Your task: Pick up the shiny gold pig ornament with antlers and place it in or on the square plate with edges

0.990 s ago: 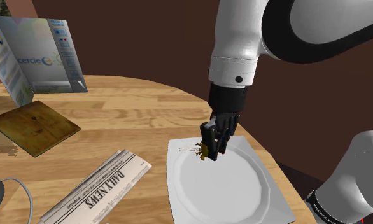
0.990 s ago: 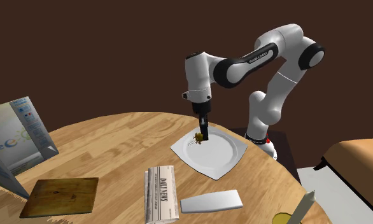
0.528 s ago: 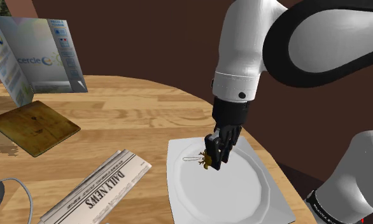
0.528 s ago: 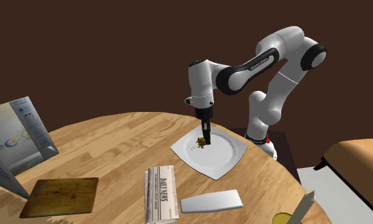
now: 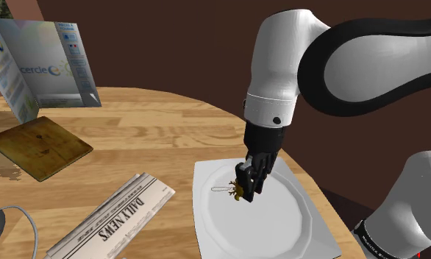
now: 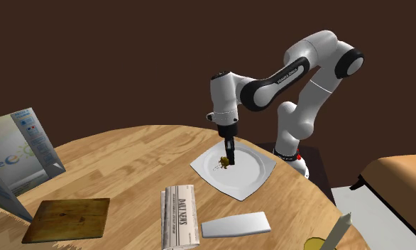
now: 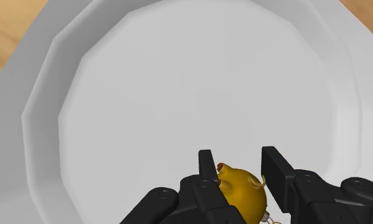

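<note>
Gold pig ornament (image 7: 241, 189), clasped between the two black fingers of the gripper (image 7: 238, 167), over the white square plate (image 7: 179, 76). In the wrist view the fingers press on both flanks of the rounded gold body, with the plate's round well beneath. In the shoulder view the gripper (image 5: 247, 184) points down at the plate (image 5: 280, 228), holding the ornament (image 5: 239, 191) low over the part of the well nearest the folded newspaper (image 5: 111, 221); whether the ornament touches the plate cannot be told. The plate lies on the round wooden table (image 5: 155, 140). A brown wooden board (image 5: 37, 146) lies well apart, beyond the newspaper.
</note>
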Controlling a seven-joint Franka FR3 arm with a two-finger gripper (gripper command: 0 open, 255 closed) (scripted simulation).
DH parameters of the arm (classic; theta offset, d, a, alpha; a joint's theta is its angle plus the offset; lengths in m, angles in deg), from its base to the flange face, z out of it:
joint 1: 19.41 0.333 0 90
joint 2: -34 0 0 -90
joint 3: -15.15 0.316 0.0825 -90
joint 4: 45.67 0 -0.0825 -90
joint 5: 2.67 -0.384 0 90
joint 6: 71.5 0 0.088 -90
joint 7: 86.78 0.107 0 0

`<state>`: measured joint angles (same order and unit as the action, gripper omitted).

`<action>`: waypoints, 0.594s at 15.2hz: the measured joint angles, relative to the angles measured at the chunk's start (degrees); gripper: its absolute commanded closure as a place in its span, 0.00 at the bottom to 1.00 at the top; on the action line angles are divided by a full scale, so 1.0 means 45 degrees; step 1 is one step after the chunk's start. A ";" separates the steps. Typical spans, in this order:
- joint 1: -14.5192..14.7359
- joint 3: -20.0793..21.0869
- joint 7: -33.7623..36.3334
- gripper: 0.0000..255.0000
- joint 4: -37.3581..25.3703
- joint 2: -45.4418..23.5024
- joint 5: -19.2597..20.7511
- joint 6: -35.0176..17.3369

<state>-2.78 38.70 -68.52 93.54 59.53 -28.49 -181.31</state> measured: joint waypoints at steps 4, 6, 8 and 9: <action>0.0000 0.0000 0.0000 0.00 0.0001 0.0000 0.0000 -0.0001; 0.0000 0.0000 0.0000 0.00 0.0001 0.0000 0.0000 -0.0001; 0.0000 0.0000 0.0000 0.00 0.0001 0.0000 0.0000 -0.0001; -0.0015 -0.0079 -0.0002 0.00 -0.0100 0.0116 0.0034 0.0216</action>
<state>-2.85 38.35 -68.53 93.09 60.05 -28.33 -180.34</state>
